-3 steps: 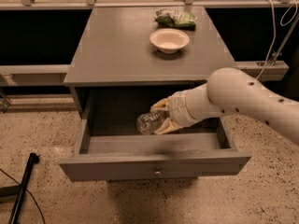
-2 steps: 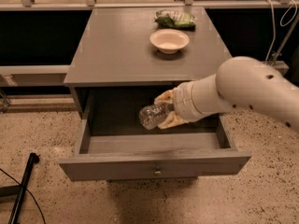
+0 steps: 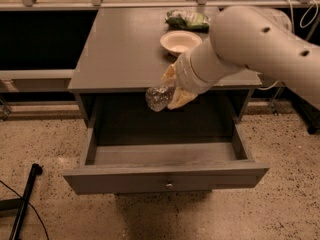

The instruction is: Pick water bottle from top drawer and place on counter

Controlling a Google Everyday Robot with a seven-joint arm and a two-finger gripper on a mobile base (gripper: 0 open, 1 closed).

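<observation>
The gripper [image 3: 173,87] hangs at the front edge of the counter [image 3: 120,49], a little right of the middle, over the back of the open drawer [image 3: 125,177]. Its two yellowish fingers [image 3: 181,99] are closed on the bottle [image 3: 158,97], one above and one below, gripping one end. The bottle lies roughly level and juts out to the left of the fingers, clear of both the counter and the drawer floor. Its plastic is clear and crinkled; no brand or label text on it can be read.

The arm [image 3: 250,34] comes in from the upper right as a thick white tube. It crosses above the right front corner of the counter and slopes down and left to a ribbed cuff just behind the gripper. A few small dark holes dot its shell.

On the counter, a pale bowl [image 3: 180,41] sits right of centre, toward the back edge. A green bag [image 3: 187,19] lies just behind the bowl, against the back edge. The bag has light markings, but no words can be made out.

The drawer is pulled well out, and a small round knob [image 3: 169,185] sits at the centre of its front panel. What shows of its inside is plain grey. The cabinet stands on a speckled floor [image 3: 280,204], and a black pole [image 3: 24,203] lies on it near the drawer's left front corner.
</observation>
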